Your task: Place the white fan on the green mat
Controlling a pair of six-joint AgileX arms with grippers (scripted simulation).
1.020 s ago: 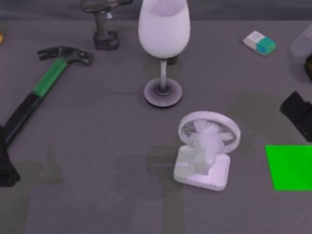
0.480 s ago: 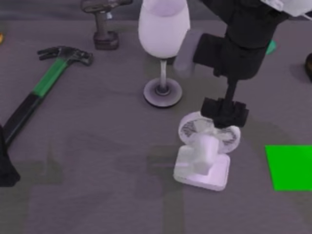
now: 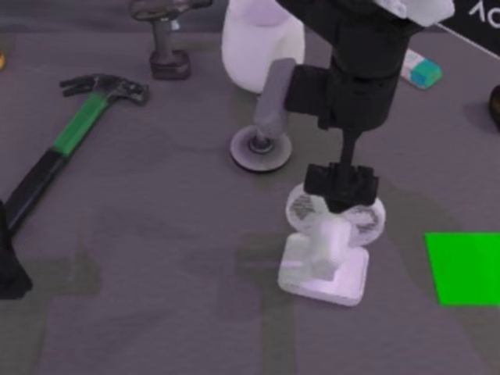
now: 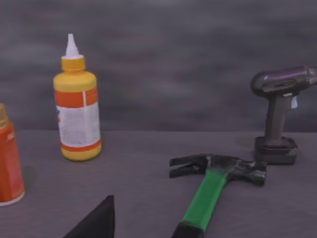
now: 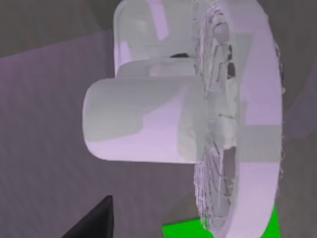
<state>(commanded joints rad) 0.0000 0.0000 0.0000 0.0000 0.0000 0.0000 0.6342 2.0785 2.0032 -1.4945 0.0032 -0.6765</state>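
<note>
while left arm parks, right gripper (image 3: pixel 341 190) over white fan (image 3: pixel 324 269) (upright).

The white fan (image 3: pixel 324 262) is showing a faint lilac tint, its round head patterned with a fine grille. The green mat (image 3: pixel 466 267) is glowing bright, plain green near the table's right edge. The table (image 3: pixel 156 312) is looking dull grey-purple. The hammer (image 3: pixel 74 137) is wearing a green band on a black handle under a dark grey head. The bottle (image 4: pixel 78 106) is showing yellow with orange bands and a white label.
</note>
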